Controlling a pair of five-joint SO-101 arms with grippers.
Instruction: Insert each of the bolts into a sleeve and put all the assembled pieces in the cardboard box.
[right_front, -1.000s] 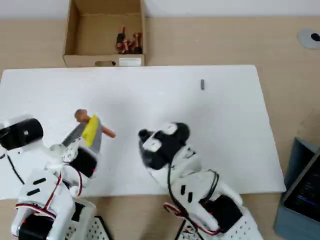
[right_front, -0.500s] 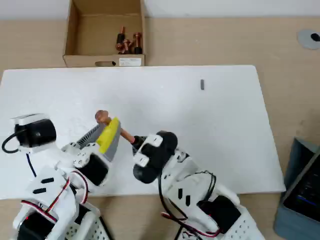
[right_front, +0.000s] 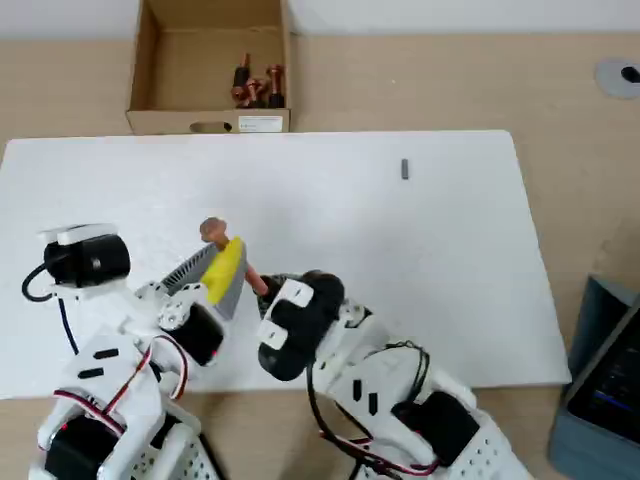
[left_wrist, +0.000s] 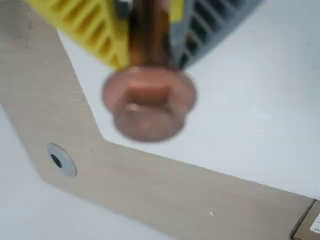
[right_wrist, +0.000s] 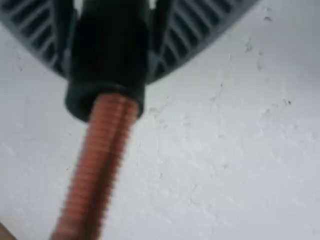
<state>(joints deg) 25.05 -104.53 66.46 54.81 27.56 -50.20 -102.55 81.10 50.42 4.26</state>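
My left gripper (right_front: 222, 268), with one yellow and one grey finger, is shut on a copper bolt (right_front: 213, 232) above the white mat; the bolt's round head (left_wrist: 148, 102) faces the left wrist camera. My right gripper (right_wrist: 111, 37) is shut on a black sleeve (right_wrist: 107, 65). The bolt's threaded shaft (right_wrist: 95, 175) enters the sleeve's mouth. In the high view the shaft (right_front: 255, 277) runs from the left fingers to the right arm's head (right_front: 290, 320), which hides the sleeve. The cardboard box (right_front: 160, 70) at the back left holds several assembled pieces (right_front: 258, 85).
A small dark piece (right_front: 405, 169) lies on the white mat (right_front: 450, 260) toward the back right. A grey bin (right_front: 600, 390) stands off the mat at the right edge. A round grommet (right_front: 622, 75) sits in the wooden tabletop at the far right.
Both arms have closed in on each other over the mat's front middle. The left gripper carried the bolt rightward, and its shaft tip now meets the sleeve in the right gripper.
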